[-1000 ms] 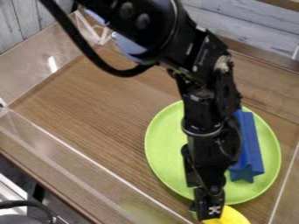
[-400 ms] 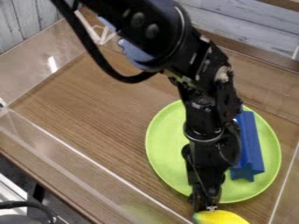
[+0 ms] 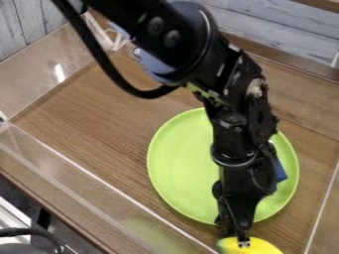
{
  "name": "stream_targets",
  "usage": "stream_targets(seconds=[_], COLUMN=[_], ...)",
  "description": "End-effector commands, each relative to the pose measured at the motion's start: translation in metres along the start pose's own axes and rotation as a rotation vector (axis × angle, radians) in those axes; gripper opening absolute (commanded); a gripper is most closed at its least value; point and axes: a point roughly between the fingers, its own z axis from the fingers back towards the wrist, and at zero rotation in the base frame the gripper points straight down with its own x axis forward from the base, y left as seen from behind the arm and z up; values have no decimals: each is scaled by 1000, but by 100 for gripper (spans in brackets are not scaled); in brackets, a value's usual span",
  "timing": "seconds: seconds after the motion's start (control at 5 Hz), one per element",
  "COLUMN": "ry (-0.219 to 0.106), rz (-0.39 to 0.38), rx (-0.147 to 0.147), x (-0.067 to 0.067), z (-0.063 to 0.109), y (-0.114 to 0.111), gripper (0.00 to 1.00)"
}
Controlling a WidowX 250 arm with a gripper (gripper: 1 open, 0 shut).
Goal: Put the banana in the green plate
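banana (image 3: 252, 245) — small, yellow, curved | hand (image 3: 243, 238) closed on it

A wood-grain table (image 3: 93, 129) is enclosed by clear walls (image 3: 40, 164), with pale boards (image 3: 284, 30) behind.

The green plate (image 3: 179, 164) at lower right is a plain lime green. At the bottom edge the banana (image 3: 252, 245) is bright yellow. The arm (image 3: 225, 109) and its gripper (image 3: 237, 236) are black, with a pale blue patch near the top. The surface (image 3: 93, 119) is brown wood grain.
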Motion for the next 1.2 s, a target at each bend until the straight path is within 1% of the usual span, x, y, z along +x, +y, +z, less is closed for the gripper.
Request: stream_targets(seconds=[0.0, 1.0], ry=[9, -38], rz=[17, 37], rx=[-21, -36], x=[-4, 9], z=[-1, 2], y=[-6, -11], gripper=[0, 0])
